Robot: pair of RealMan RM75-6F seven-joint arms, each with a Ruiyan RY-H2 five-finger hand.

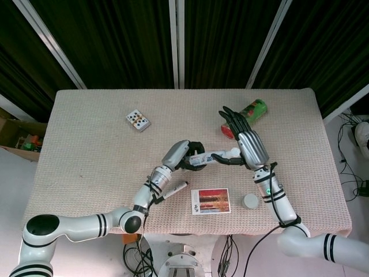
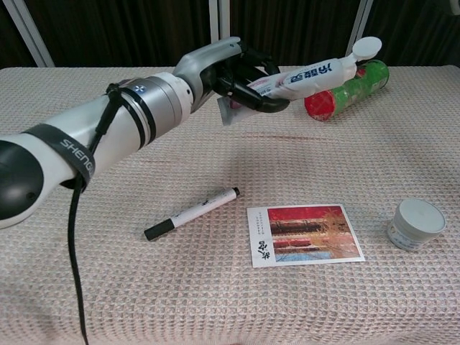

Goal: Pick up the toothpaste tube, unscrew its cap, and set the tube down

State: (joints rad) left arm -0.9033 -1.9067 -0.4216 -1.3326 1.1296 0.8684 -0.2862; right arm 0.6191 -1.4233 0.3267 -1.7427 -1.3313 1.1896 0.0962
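My left hand (image 1: 183, 156) (image 2: 237, 72) grips the white toothpaste tube (image 1: 210, 157) (image 2: 305, 75) by its tail end and holds it above the table, tilted. Its round white cap (image 1: 234, 153) (image 2: 366, 47) is on and points up and to the right. In the head view my right hand (image 1: 247, 144) hovers right beside the cap with its fingers spread and holds nothing. The chest view shows the cap bare, with no hand touching it, and does not show the right hand at all.
A green can (image 1: 253, 111) (image 2: 348, 88) lies on its side behind the tube. On the cloth-covered table (image 1: 86, 150) near the front lie a marker (image 1: 173, 191) (image 2: 190, 213), a postcard (image 1: 210, 201) (image 2: 304, 234) and a small round tin (image 1: 250, 201) (image 2: 415, 223). A card deck (image 1: 138, 120) sits far left.
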